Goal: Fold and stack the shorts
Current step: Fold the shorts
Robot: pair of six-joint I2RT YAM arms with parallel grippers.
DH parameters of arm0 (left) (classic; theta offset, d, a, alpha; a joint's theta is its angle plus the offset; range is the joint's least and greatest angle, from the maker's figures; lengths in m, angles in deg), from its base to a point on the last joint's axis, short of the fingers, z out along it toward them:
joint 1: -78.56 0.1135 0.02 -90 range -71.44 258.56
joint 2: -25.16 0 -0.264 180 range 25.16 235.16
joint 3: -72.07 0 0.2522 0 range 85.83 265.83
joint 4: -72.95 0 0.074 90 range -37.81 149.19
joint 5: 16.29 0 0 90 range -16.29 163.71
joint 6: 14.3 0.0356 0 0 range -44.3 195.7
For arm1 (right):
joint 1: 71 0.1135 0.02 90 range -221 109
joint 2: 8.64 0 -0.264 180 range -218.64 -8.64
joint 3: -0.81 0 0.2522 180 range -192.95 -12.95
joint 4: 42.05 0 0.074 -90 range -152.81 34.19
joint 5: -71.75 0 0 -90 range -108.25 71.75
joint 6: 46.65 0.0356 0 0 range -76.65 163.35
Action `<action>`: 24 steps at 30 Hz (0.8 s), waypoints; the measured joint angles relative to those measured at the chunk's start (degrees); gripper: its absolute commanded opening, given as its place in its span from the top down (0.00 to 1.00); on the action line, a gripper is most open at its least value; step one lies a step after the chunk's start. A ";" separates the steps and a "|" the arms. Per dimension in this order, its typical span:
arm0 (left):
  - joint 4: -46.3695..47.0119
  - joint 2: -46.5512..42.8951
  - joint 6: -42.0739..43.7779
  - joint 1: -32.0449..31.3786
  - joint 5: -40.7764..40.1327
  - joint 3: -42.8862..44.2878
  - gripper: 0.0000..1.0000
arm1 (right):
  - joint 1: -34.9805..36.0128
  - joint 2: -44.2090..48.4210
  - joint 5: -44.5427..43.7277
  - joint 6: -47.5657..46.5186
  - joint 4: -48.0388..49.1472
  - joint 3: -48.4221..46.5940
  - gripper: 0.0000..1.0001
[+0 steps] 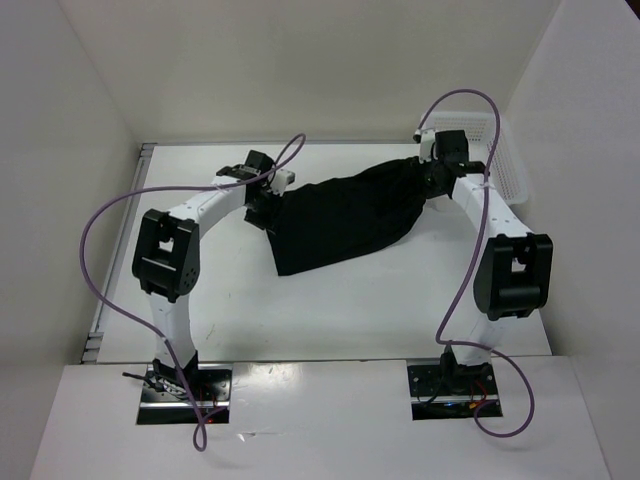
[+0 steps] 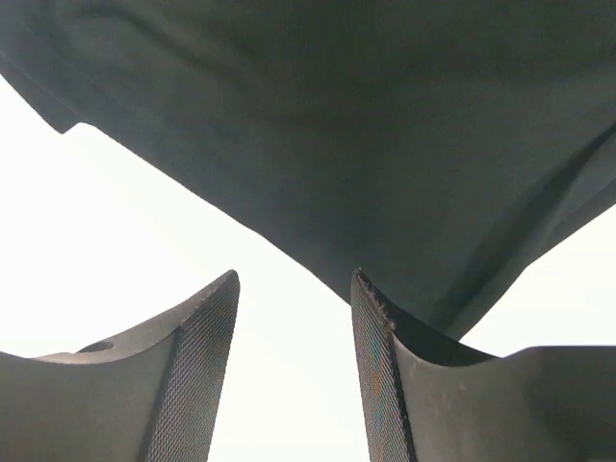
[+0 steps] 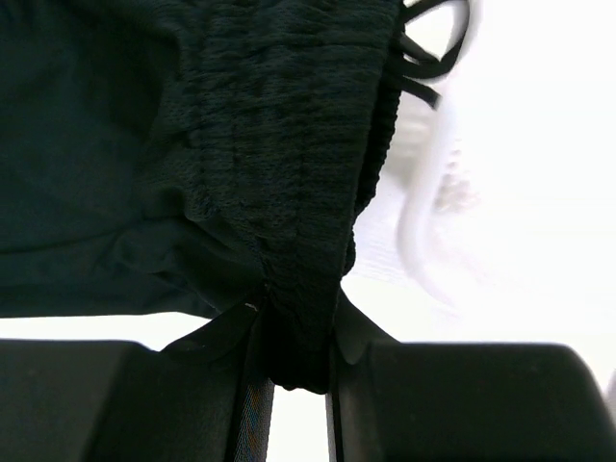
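Right gripper [image 3: 296,371] pinches the ribbed waistband of the shorts [image 1: 345,220]; left gripper [image 2: 294,332] stands parted and empty, dark cloth just above it; the shorts stretch slantwise across the centre of the top view, over the table [image 1: 330,320]; white basket [image 1: 508,160] upper right.

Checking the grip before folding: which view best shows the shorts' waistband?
Right wrist: the ribbed waistband fills it, pinched between the right fingers. Top external shows the shorts only as a dark shape, no detail; left wrist shows plain fabric only.
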 measured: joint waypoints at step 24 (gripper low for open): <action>2.16 13.77 0.00 -0.11 5.84 10.49 0.67 | 22.34 -1.03 -10.05 -2.45 -3.39 -7.98 1.00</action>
